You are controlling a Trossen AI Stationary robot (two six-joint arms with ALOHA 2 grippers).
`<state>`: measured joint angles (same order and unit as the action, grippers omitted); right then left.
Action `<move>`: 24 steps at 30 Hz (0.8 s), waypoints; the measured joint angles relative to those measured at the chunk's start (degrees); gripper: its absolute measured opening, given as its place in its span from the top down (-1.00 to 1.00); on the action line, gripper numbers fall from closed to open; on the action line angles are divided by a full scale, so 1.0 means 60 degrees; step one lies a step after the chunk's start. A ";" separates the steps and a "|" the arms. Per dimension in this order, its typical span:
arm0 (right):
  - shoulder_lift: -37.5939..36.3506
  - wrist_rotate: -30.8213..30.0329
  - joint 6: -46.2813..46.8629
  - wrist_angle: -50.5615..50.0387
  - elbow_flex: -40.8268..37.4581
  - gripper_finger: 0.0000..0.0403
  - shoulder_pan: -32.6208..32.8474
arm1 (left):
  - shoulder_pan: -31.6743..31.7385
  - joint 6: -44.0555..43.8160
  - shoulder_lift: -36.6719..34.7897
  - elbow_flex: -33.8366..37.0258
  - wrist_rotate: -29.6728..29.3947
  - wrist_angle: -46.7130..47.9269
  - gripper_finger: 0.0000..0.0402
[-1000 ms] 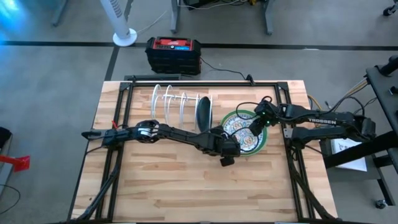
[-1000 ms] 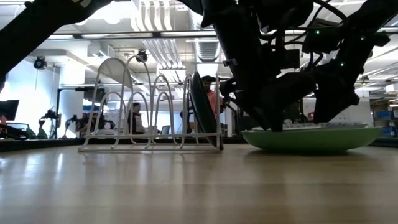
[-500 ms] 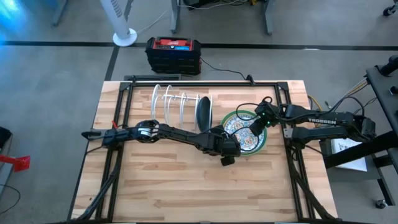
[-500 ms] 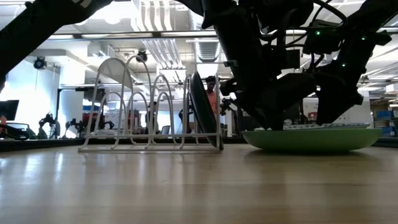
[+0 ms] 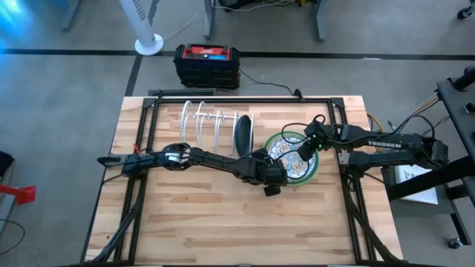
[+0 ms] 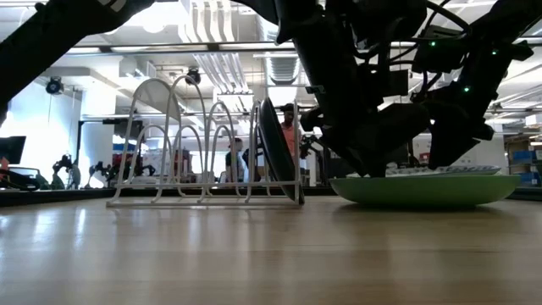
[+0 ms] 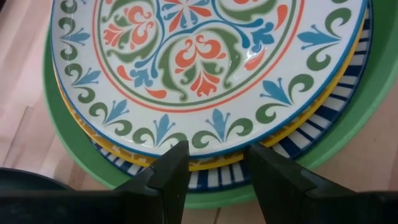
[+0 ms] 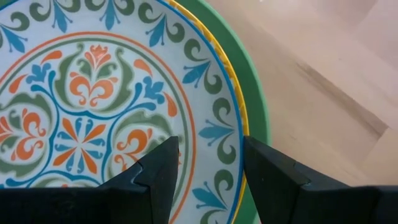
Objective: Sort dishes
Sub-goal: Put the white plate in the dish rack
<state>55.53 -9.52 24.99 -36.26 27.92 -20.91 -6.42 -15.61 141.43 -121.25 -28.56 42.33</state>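
Observation:
A stack of plates lies on the table right of centre. On top is a white plate with a blue, green and orange floral pattern, under it a yellow rim and a blue-striped rim, and at the bottom a light green plate. A dark teal plate stands on edge in the white wire rack. My left gripper is open at the stack's near-left edge. My right gripper is open, low over the top plate's far-right part. My left gripper has its open fingers at the stack's rim, coming from the table's left. I cannot tell whether they touch it. My right gripper has its open fingers just over the top plate's patterned face. I cannot tell whether they touch it.
The rack stands left of the stack, with several free slots left of the teal plate. Bare wood lies toward the table's near edge. A black and red box sits on the floor beyond the table. People stand in the room behind.

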 joint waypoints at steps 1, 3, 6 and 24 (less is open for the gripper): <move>0.0000 -0.0020 -0.0049 0.0010 0.0000 0.17 -0.0004 | 0.0000 0.0002 0.0000 0.0000 0.0000 -0.0013 0.24; 0.0000 -0.0074 -0.0152 0.0117 0.0000 0.17 -0.0002 | 0.0000 0.0006 0.0004 0.0000 0.0018 -0.0037 0.24; 0.0000 -0.0134 -0.0270 0.0292 0.0000 0.17 -0.0004 | 0.0000 0.0006 0.0007 0.0000 0.0069 -0.0061 0.24; -0.0060 0.0062 -0.0535 0.0366 0.0122 0.17 -0.0025 | -0.0007 -0.0013 0.0011 0.0000 0.0091 -0.0110 0.24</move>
<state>55.17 -9.15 21.78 -34.07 28.65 -21.06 -6.46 -15.68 141.49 -121.25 -28.01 41.67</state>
